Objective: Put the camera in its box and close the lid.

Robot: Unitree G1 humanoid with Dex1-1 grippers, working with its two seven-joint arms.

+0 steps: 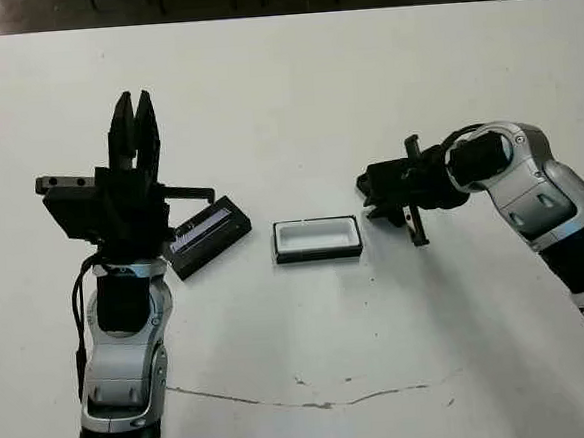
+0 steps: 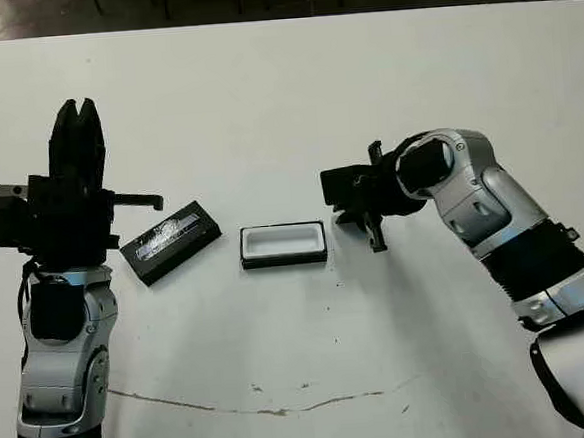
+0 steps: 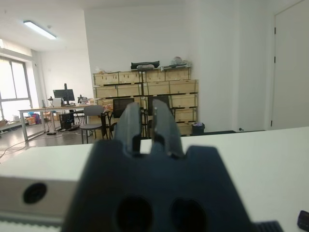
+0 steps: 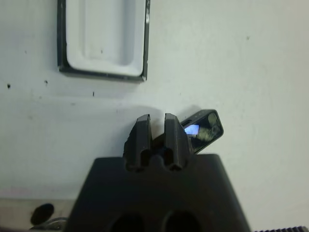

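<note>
The approach step is shown. The slim black bar-shaped camera with a glossy bluish face (image 4: 203, 129) lies by the two black fingers of the right gripper (image 1: 409, 203), which hangs just to the right of the shallow black tray-shaped box with a white lining (image 1: 318, 239). The camera is clear of the box, lying on the white table (image 1: 293, 89).

In the right wrist view, only one end of the camera projects beyond the fingers, slanting away from them; its long axis appears tilted against the box's long axis, which runs left to right across the table. The box lies open and unfilled.

The flat black rectangular lid with a silvery stripe (image 1: 209, 235) lies to the left of the box, apart from it and turned at an angle to it. The left gripper (image 1: 133, 130) is held raised above the lid's left end, its fingers pressed together and carrying nothing.

The next move is judged to call for opening the right gripper, grasping the camera, bringing it over the box, turning its long axis parallel to the cavity, and lowering it before release; the lid has not yet been placed.
</note>
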